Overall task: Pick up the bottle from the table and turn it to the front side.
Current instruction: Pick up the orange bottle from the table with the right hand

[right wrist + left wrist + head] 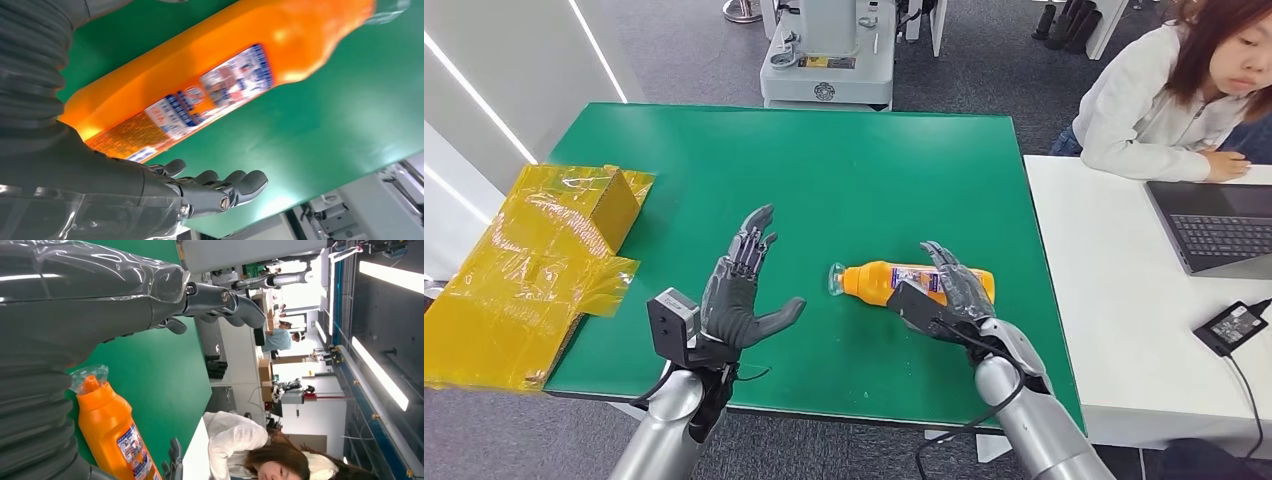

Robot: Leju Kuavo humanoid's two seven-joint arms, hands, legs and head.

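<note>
Bottle lies on its side on the green table. Right hand reaches over it, fingers apart, not yet gripping. Left hand hovers beside the bottle, spread and empty. Next: close, lift, rotate.

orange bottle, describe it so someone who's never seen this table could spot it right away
Find the green table. Toward its near right part, the orange bottle lies on its side beside the right hand, clear-wrapped cap pointing toward the left hand. It is the table's one bright orange thing, with a blue-and-white label.
</note>
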